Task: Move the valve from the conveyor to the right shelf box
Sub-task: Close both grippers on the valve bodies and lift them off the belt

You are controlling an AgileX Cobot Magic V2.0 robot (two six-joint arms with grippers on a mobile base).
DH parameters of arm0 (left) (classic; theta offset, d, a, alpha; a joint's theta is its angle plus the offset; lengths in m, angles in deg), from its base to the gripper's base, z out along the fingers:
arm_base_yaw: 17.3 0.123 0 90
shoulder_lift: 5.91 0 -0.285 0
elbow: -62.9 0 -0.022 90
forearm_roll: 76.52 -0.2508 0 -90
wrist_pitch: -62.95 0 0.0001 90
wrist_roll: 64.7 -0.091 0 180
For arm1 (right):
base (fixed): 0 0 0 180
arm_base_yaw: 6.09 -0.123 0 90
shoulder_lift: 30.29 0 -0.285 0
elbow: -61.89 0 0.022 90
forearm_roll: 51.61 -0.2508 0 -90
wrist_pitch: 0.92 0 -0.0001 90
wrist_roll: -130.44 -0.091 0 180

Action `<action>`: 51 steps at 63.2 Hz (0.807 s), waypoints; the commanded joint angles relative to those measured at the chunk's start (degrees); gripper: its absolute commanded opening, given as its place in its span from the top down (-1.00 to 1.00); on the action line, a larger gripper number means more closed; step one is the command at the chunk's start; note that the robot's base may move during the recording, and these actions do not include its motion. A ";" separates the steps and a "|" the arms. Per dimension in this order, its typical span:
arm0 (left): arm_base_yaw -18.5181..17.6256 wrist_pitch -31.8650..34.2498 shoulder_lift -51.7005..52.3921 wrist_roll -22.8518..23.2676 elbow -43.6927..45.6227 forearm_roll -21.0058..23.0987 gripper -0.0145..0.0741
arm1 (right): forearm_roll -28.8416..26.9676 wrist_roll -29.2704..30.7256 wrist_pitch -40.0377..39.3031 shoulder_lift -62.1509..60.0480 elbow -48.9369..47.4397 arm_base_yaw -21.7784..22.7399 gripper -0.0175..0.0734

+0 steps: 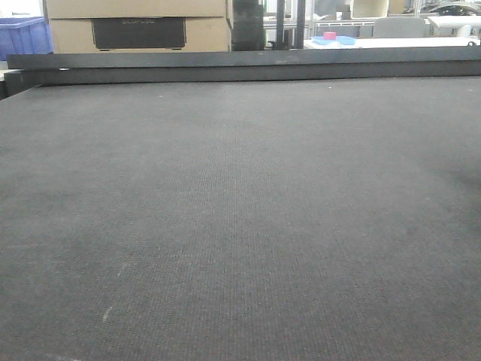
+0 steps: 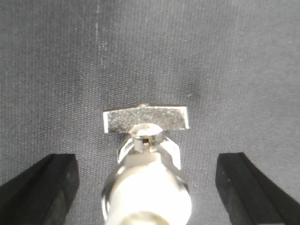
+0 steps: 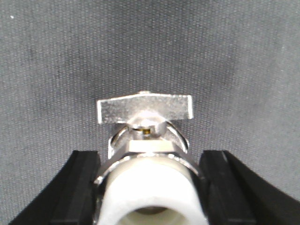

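The conveyor (image 1: 240, 226) is a wide dark grey woven belt with a black rail (image 1: 248, 66) along its far edge. In the left wrist view a silver metal valve (image 2: 146, 187) with a flat T handle (image 2: 145, 119) lies on the belt. My left gripper (image 2: 146, 159) is open around it, and its black fingers (image 2: 51, 183) stand well clear on both sides. In the right wrist view a valve (image 3: 150, 187) with a white plastic end sits between black pads (image 3: 82, 187) that press on its sides; the right gripper (image 3: 150, 157) is shut on it. The front view shows neither gripper nor valve. The right shelf box is out of view.
Beyond the far rail stand a cardboard box (image 1: 139, 26), a blue crate (image 1: 22, 34) at the far left, and a white table with a blue tray holding a pink object (image 1: 331, 37).
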 commanded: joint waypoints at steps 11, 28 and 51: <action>-0.09 -0.01 -1.95 0.30 -0.06 0.46 -0.45 | -0.79 0.20 -1.41 -0.03 0.03 0.11 0.97; -0.09 0.07 -1.95 0.30 -0.06 0.60 -0.34 | -0.79 0.20 -1.41 -0.03 0.03 0.11 0.97; -0.09 -5.51 -1.29 -1.92 3.70 0.94 0.92 | -0.79 0.20 -1.07 -1.72 -1.35 0.11 0.97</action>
